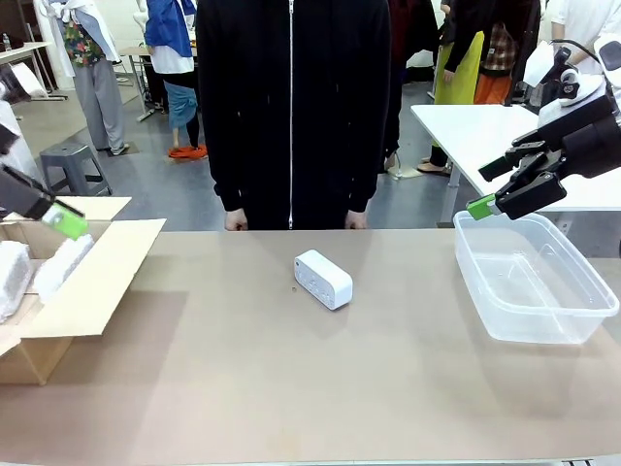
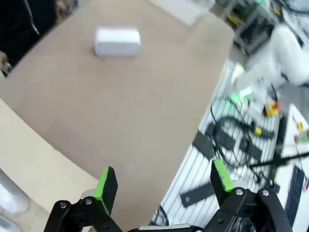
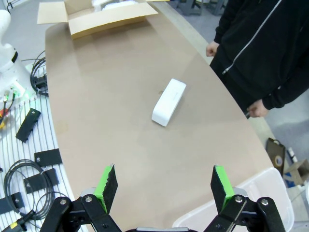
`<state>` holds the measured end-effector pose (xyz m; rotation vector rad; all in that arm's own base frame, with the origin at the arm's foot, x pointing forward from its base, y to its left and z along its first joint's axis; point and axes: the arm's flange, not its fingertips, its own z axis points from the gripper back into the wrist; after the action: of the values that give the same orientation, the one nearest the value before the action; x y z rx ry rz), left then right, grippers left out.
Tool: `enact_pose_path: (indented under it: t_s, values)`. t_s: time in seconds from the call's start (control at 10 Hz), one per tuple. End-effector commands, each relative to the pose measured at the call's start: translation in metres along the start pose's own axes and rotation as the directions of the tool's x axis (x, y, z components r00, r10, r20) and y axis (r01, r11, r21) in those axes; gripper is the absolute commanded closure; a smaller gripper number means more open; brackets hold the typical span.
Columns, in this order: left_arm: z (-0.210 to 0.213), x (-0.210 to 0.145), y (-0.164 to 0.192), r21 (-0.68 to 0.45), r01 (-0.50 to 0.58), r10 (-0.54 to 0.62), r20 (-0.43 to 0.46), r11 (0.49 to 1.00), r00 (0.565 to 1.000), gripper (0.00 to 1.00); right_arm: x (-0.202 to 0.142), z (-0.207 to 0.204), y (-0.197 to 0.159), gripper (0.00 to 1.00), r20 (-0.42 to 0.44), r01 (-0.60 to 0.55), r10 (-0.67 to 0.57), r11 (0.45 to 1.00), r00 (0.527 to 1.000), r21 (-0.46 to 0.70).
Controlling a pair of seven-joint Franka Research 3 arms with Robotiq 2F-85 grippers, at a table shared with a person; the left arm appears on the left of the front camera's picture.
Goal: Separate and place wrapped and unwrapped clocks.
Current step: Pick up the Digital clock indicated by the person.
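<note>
Both wrapped clocks [image 1: 39, 270] lie in the box [image 1: 107, 282] beneath the spread left gripper [image 2: 163, 180]; the unwrapped clock [image 1: 322, 279] sits well ahead of the spread right gripper [image 3: 164, 180], not yet in the tub [image 1: 475, 282] beneath it.

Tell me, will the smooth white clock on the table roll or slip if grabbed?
The white clock probably won't roll: it lies flat on a long side on the table. Its shell looks hard, so it likely stays stiff. Being glossy with rounded edges, it might slip a little.

No readable text, labels, brands or numbers anywhere in views.
</note>
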<state>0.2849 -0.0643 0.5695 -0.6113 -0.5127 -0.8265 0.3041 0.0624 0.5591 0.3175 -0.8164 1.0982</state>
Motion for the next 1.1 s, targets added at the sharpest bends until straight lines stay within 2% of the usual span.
enact_pose_path:
  t_s: [0.0, 0.1, 0.2, 0.4, 0.8, 0.9, 1.0]
  values:
    - [-0.01, -0.006, -0.014, 0.04, 0.036, -0.042, 0.151, 0.999, 0.988, 0.0, -0.001, -0.001, -0.001, 0.0, 0.012, 0.004, -0.004, 1.0, 1.0, 0.017]
    - [-0.013, -0.007, -0.015, 0.098, 0.05, -0.069, 0.196, 0.994, 0.978, 0.0, -0.001, -0.001, -0.001, 0.0, 0.012, 0.004, -0.004, 1.0, 1.0, 0.017]
    - [-0.017, -0.007, -0.016, 0.141, 0.073, -0.1, 0.194, 0.987, 0.976, 0.0, -0.001, -0.001, -0.001, 0.0, 0.012, 0.004, -0.004, 1.0, 1.0, 0.017]
    - [-0.019, -0.008, -0.015, 0.129, 0.073, -0.096, 0.178, 0.989, 0.979, 0.0, -0.001, -0.001, -0.001, 0.0, 0.012, 0.004, -0.004, 1.0, 1.0, 0.017]
    - [-0.021, -0.006, -0.014, 0.167, 0.076, -0.099, 0.134, 0.983, 0.986, 0.0, -0.001, -0.001, -0.001, 0.0, 0.012, 0.004, -0.004, 1.0, 1.0, 0.017]
    - [-0.022, -0.006, -0.016, 0.154, 0.092, -0.104, 0.072, 0.984, 0.992, 0.0, -0.001, -0.001, -0.001, 0.0, 0.012, 0.004, -0.004, 1.0, 1.0, 0.017]
    - [-0.002, 0.022, -0.007, 0.143, 0.066, -0.086, 0.137, 0.988, 0.987, 0.0, -0.001, -0.001, -0.001, 0.0, 0.012, 0.004, -0.004, 1.0, 1.0, 0.017]
